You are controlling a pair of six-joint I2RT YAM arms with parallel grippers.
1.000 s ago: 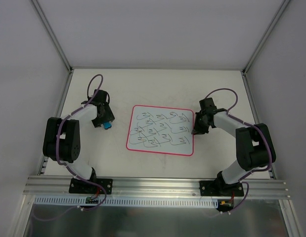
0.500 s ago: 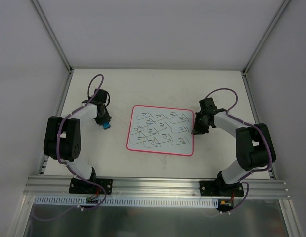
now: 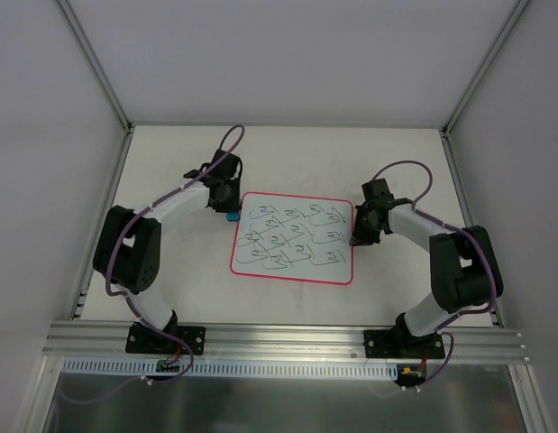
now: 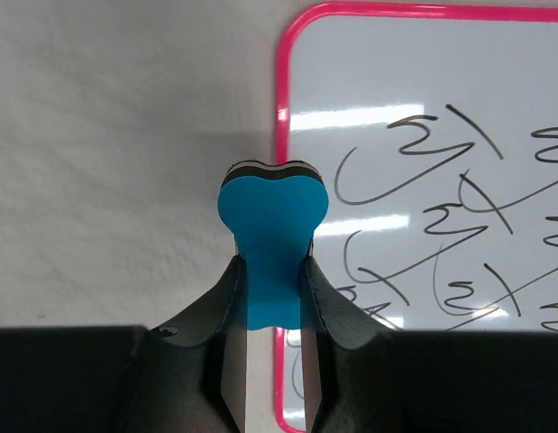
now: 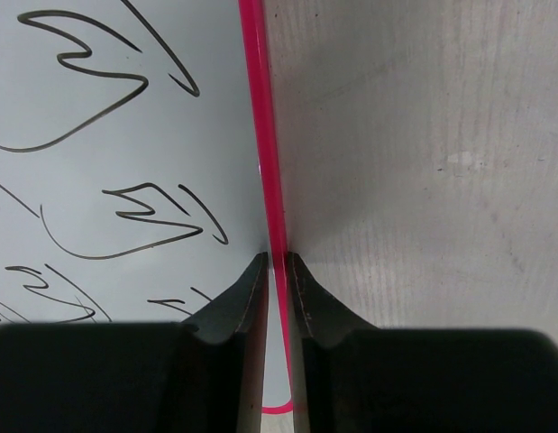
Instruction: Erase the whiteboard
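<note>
The whiteboard (image 3: 293,239) lies flat mid-table, pink-bordered and covered in dark scribbles. My left gripper (image 3: 226,209) hangs at its far left corner, shut on a blue eraser (image 3: 232,216). In the left wrist view the eraser (image 4: 271,234) sticks out beyond my left gripper (image 4: 271,271), over the left side of the whiteboard's pink border. My right gripper (image 3: 355,240) sits at the board's right edge. In the right wrist view my right gripper (image 5: 277,262) is shut with its jaws pinching the pink border of the whiteboard (image 5: 125,135).
White walls and metal frame posts (image 3: 94,63) enclose the table. An aluminium rail (image 3: 288,338) with both arm bases runs along the near edge. Bare tabletop (image 3: 297,158) lies beyond the board.
My left gripper closed on the blue eraser at the table's left and carried it right to the board's far left corner. The right arm and the board stayed put.
</note>
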